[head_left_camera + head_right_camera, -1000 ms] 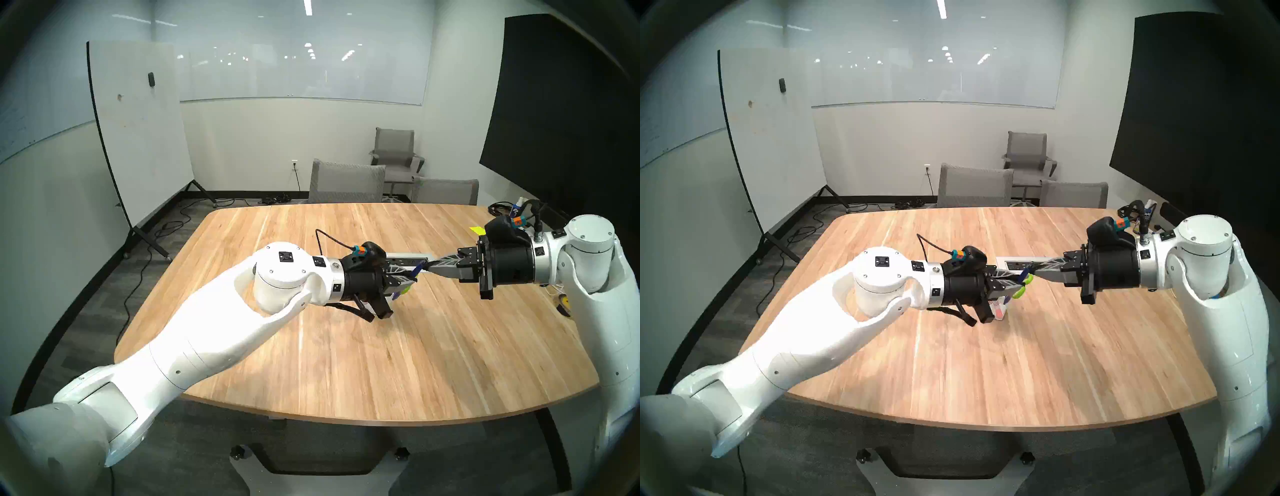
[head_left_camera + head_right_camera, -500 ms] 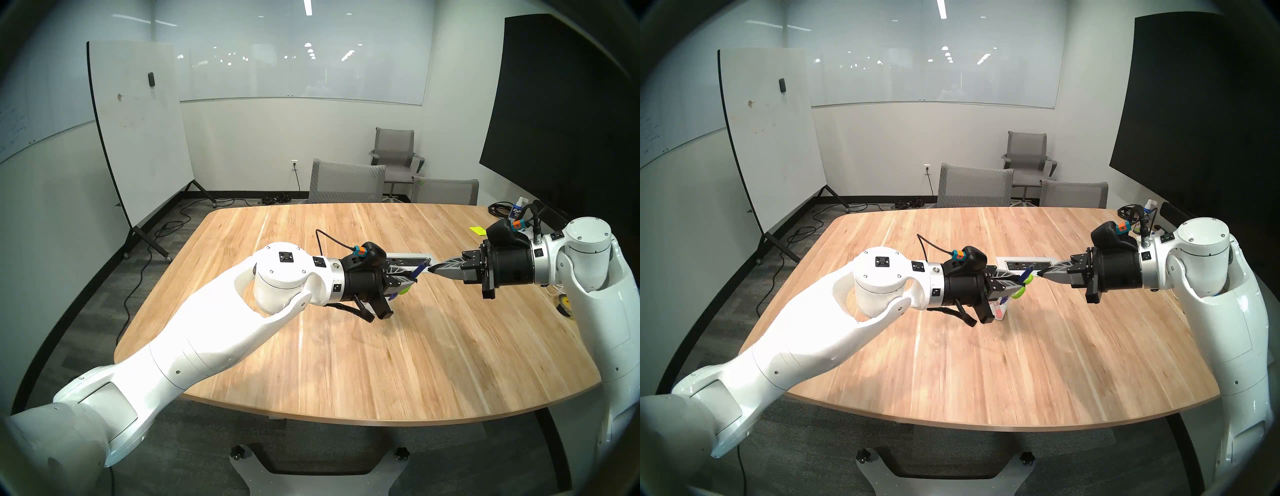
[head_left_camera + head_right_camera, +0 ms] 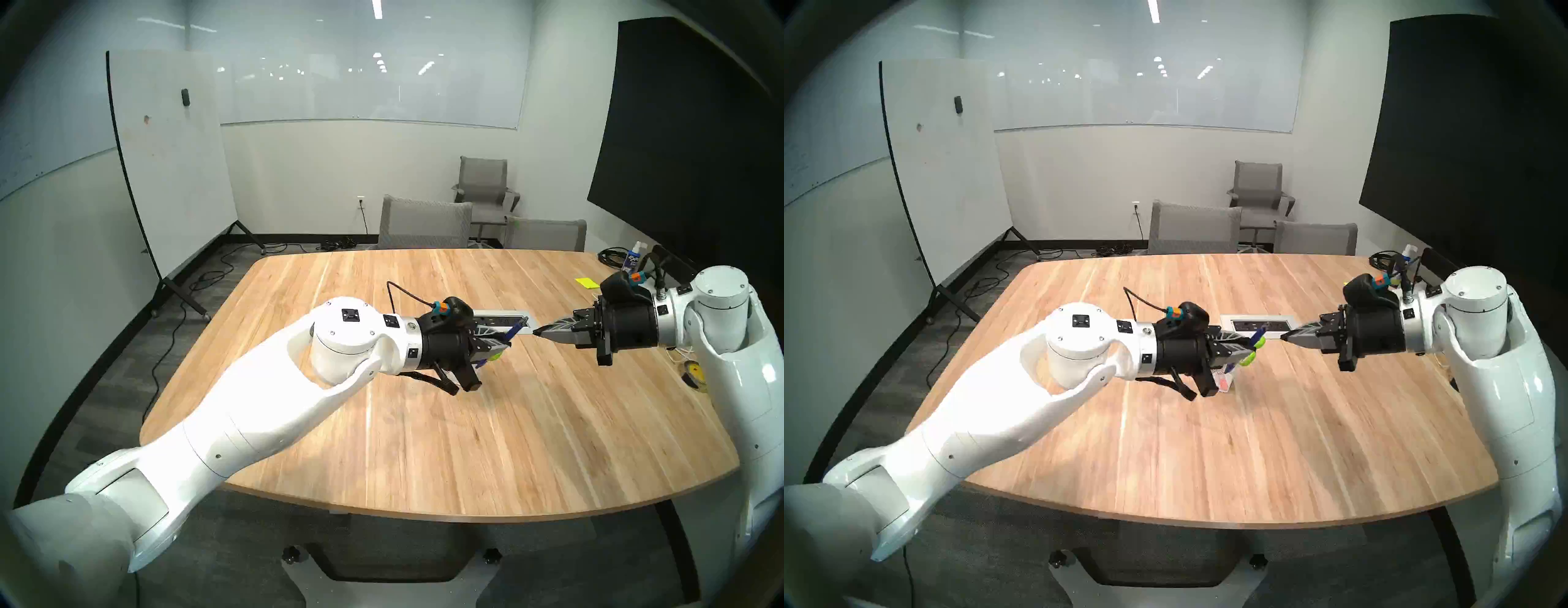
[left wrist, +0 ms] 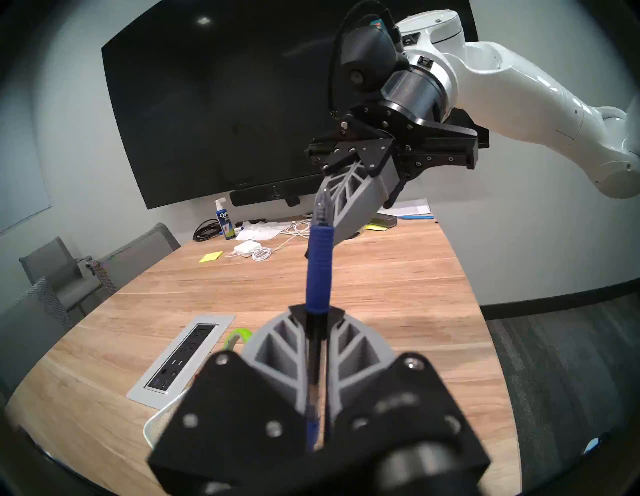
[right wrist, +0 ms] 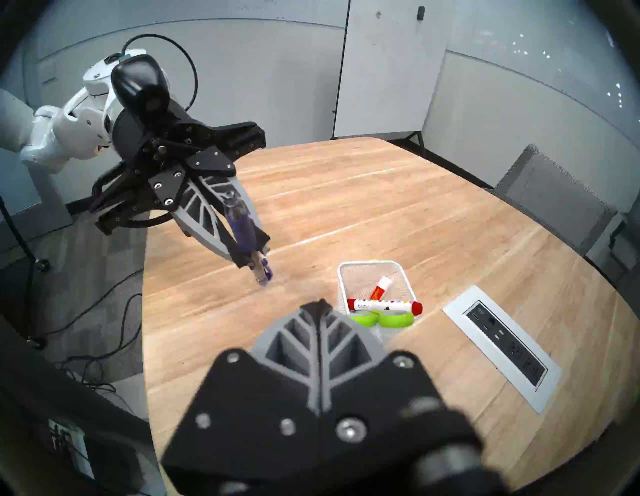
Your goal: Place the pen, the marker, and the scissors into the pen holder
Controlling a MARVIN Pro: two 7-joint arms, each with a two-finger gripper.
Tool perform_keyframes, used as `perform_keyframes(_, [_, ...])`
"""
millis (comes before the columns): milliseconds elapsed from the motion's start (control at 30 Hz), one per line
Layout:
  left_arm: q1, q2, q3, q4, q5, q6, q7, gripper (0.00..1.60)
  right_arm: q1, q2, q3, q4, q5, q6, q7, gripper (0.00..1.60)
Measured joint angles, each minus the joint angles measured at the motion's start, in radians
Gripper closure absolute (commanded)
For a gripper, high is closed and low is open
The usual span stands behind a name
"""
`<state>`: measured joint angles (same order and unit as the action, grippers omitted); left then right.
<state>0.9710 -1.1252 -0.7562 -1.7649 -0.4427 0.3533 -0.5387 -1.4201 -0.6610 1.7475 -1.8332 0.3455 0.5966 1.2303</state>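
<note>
My left gripper [image 3: 507,337] is shut on the slim blue pen [image 4: 318,263] and holds it tilted in the air at the table's middle, close above the pen holder [image 5: 374,268]. The pen's upper end points toward my right gripper. The white mesh holder stands on the table. A white marker with red ends [image 5: 384,306] lies across its rim, and a second marker [image 5: 381,287] leans inside. The lime-green scissors handles [image 5: 381,318] stick out of the holder. My right gripper [image 3: 536,333] is shut and empty, a short way right of the pen.
A grey power-outlet panel [image 3: 500,318] is set into the wooden table [image 3: 424,424] behind the holder. A yellow sticky note [image 3: 585,281], a spray bottle [image 3: 633,260], cables and a charger lie at the far right. Grey chairs [image 3: 424,223] stand behind the table.
My right gripper has drawn back to the right, away from the pen's end that it was touching a second ago. My left arm and the pen have stayed in place.
</note>
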Motion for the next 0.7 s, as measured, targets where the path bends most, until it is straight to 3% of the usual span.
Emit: perform_keyframes(700, [-0.002, -0.001, -0.014, 0.048, -0.014, -0.002, -0.001, 1.6, 0.003, 0.011, 0.002, 0.017, -0.001, -0.024, 0.025, 1.6])
